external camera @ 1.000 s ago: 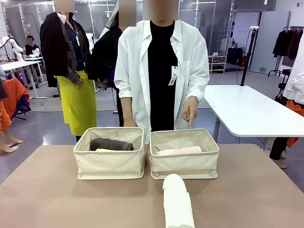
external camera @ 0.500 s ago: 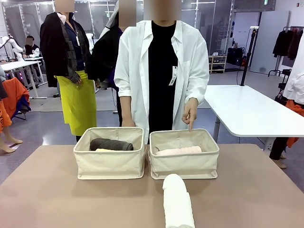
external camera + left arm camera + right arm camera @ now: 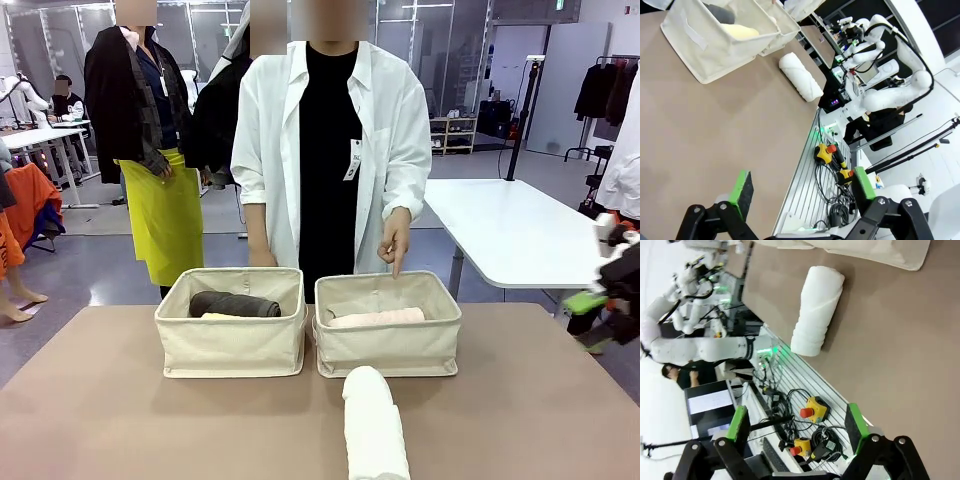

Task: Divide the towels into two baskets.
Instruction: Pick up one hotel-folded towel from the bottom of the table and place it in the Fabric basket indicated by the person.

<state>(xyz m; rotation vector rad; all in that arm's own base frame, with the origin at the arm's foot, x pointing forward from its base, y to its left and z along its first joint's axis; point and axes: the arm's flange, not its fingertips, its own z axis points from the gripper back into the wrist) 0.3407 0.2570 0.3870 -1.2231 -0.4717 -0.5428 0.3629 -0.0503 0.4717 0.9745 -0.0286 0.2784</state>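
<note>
Front view: we see the brown table (image 3: 120,420) first, with two cream canvas baskets (image 3: 232,322) standing side by side at its far half, just beside each other. The left basket holds the dark grey towel (image 3: 234,304) with the pale yellow towel (image 3: 220,316) tucked in front of it. The right basket (image 3: 388,322) holds only the pale pink towel (image 3: 376,318). The white towel (image 3: 374,425) lies on the bare table, just in front of the right basket, its long axis running toward us.

The person at the far side points a finger of one hand (image 3: 395,242) down at the right basket, so we judge that the last step is in hand: three towels are placed and the white roll belongs beside the pink one. The next move calls for a hand to come down over the roll, close across its thickness and lift it over the basket's near wall.

The white towel looks soft and thick, a tight terry cylinder with a rounded far end; we expect it to squash under grip.

Our right hand (image 3: 600,305) blurs in at the front view's right edge; in its wrist view the right hand (image 3: 797,422) is released, holding nothing, with the towel ahead. Our left hand (image 3: 802,187) is likewise spread wide over bare table, well apart from the roll.
</note>
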